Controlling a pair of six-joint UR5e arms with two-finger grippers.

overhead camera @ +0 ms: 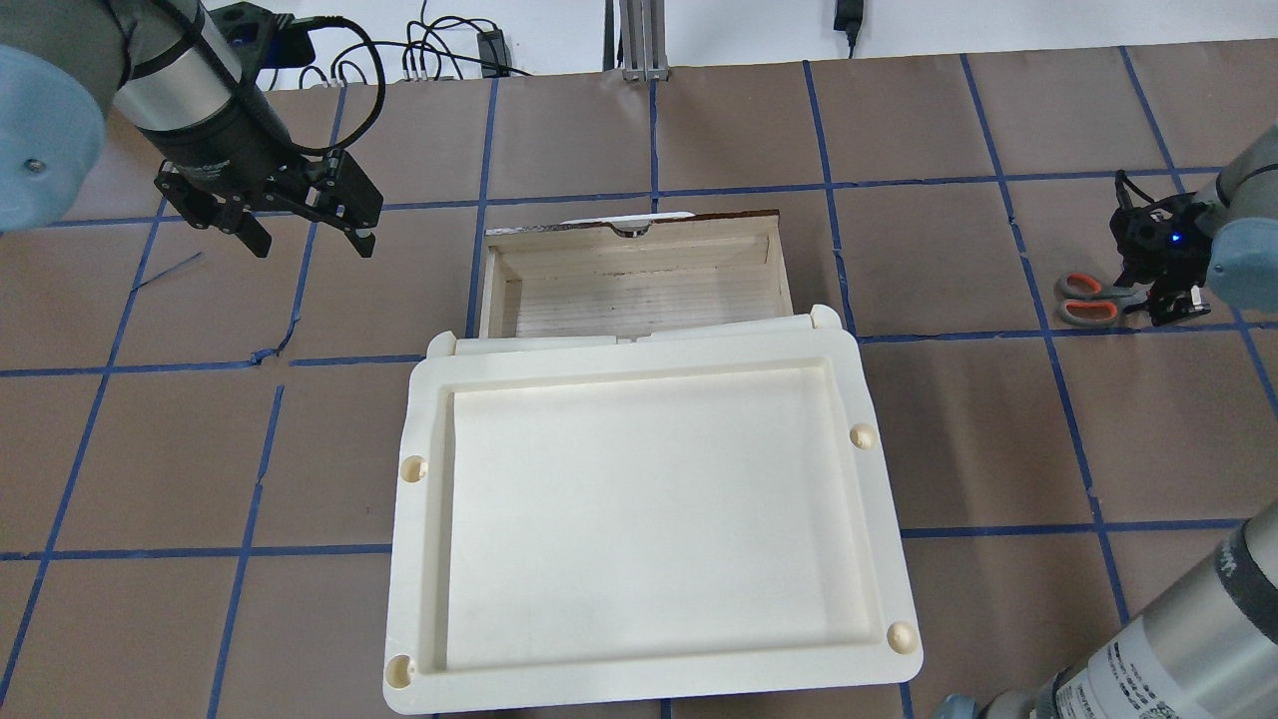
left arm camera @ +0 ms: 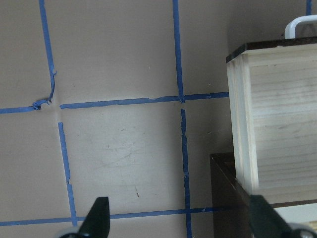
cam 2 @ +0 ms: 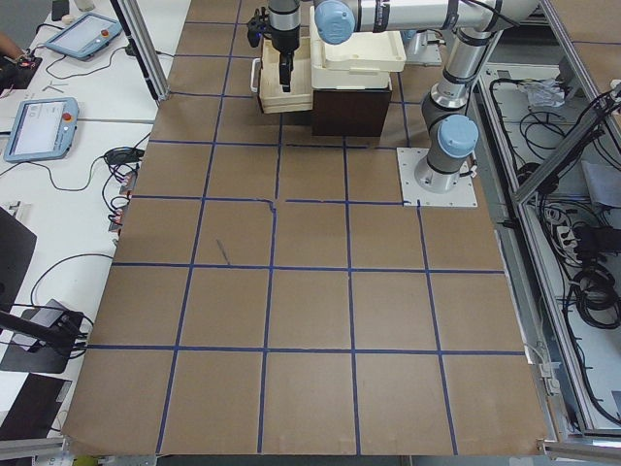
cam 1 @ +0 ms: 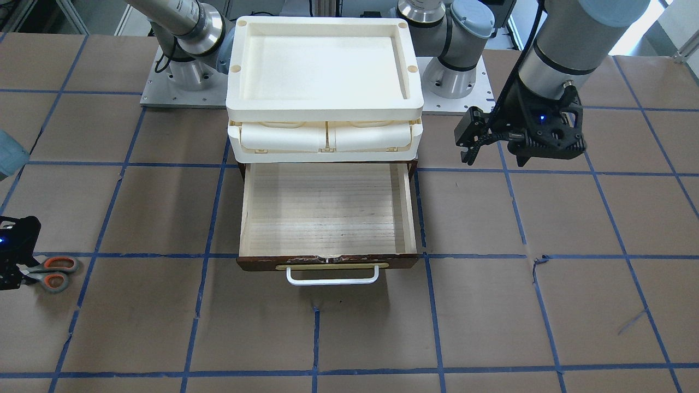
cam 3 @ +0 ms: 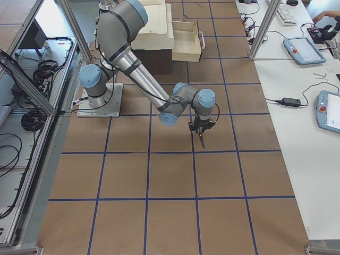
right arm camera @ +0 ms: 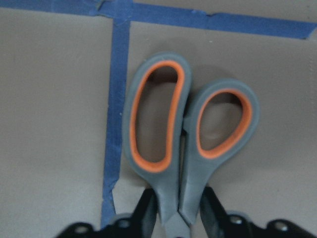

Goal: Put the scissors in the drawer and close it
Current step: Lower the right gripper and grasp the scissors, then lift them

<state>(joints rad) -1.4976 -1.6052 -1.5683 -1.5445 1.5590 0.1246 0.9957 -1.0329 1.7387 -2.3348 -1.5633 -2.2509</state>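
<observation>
The scissors (cam 1: pixel 54 273) lie on the brown table near its end on my right; grey handles with orange-lined loops fill the right wrist view (right arm camera: pixel 171 186). My right gripper (cam 1: pixel 22 270) is closing on them just below the loops, a finger (right arm camera: pixel 147 208) on each side. The blades are hidden under the gripper. The drawer (cam 1: pixel 327 263) stands pulled out and empty, with pale wood inside, a dark front and a white handle. My left gripper (overhead camera: pixel 310 238) is open and empty, hovering beside the drawer's side wall (left arm camera: pixel 277 114).
A cream plastic tray unit (cam 1: pixel 325 106) sits on top of the dark cabinet behind the drawer. Blue tape lines grid the brown table. Both arm bases (cam 1: pixel 453 76) stand behind the tray unit.
</observation>
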